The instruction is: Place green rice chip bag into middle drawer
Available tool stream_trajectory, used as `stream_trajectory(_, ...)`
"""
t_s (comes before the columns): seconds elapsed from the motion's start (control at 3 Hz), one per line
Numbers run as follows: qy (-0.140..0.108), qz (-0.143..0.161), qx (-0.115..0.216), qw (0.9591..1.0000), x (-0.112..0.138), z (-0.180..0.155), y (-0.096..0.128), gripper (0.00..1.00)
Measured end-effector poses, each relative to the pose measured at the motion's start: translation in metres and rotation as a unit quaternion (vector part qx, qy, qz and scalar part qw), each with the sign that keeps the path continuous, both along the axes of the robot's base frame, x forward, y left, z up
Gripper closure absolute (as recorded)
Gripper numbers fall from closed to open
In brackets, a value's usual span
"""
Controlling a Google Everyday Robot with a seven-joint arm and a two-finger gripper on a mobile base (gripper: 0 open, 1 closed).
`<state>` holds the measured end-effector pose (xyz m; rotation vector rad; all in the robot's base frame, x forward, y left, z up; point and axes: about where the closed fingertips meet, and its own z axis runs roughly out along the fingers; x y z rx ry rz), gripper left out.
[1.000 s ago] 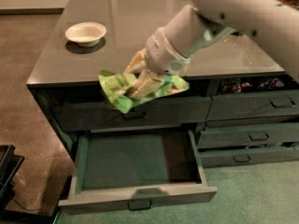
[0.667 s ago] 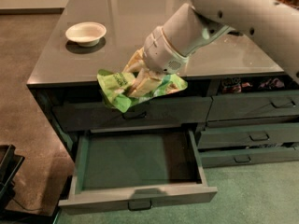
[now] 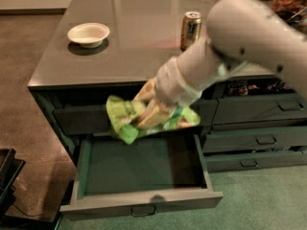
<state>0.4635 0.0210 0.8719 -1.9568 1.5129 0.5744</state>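
Note:
The green rice chip bag (image 3: 123, 120) is crinkled and bright green, held in the air in front of the cabinet. My gripper (image 3: 149, 115) is shut on the green rice chip bag, its tan fingers (image 3: 152, 119) pressed across the bag's middle. The bag hangs just above the back of the middle drawer (image 3: 144, 202), which is pulled wide open with its green inner tray bare and its small dark handle at the front centre. My white arm comes down from the upper right.
A white bowl (image 3: 88, 33) sits at the counter's back left and a drink can (image 3: 191, 29) near its middle. Closed drawers (image 3: 259, 139) stack on the right. A dark object (image 3: 8, 176) stands on the floor at left.
My gripper with the bag has come down from counter-edge height to just above the open drawer. A can now shows on the counter.

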Motion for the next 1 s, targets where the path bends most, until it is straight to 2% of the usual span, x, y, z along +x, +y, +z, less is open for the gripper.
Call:
stream_trajectory(0.33,0.021,-0.017,0.006,0.9996,-0.029,-0.058,-0.001,1.0)
stream_trajectory(0.67,0.018,-0.033,0.008,0.9993,-0.046,-0.142,-0.002,1.0)
stream_trajectory(1.0,0.019,-0.032,0.007,0.9993,-0.047,-0.14,-0.002,1.0)
